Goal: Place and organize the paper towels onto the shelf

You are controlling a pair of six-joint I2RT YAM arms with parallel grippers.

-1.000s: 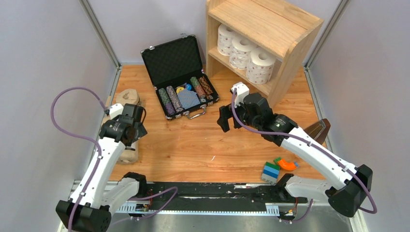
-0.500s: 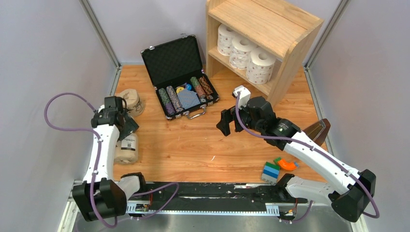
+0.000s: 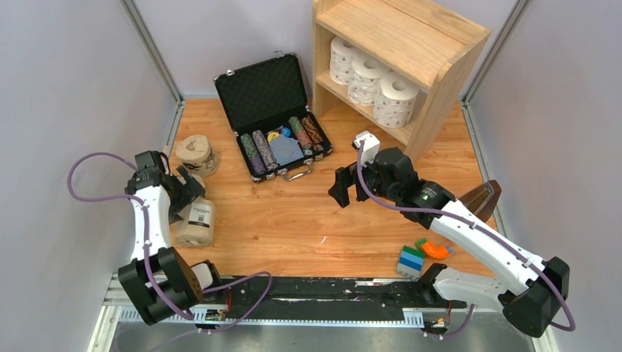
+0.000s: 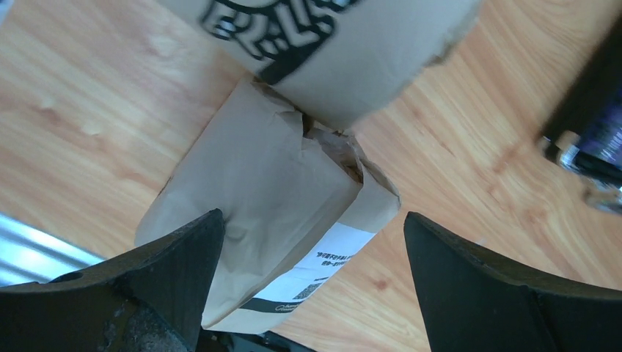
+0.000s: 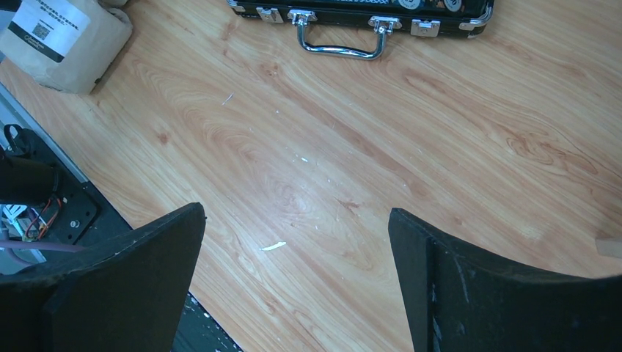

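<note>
The near-left labelled tan roll [image 4: 257,176] is framed by the spread left gripper [image 4: 312,227], so lowering and closing seem needed next.

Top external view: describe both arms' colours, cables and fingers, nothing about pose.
The left arm and right arm have white link shells with black joint housings and bases. A purple cable loops along each. The left gripper and right gripper have broad, matte black wedge fingers.
</note>
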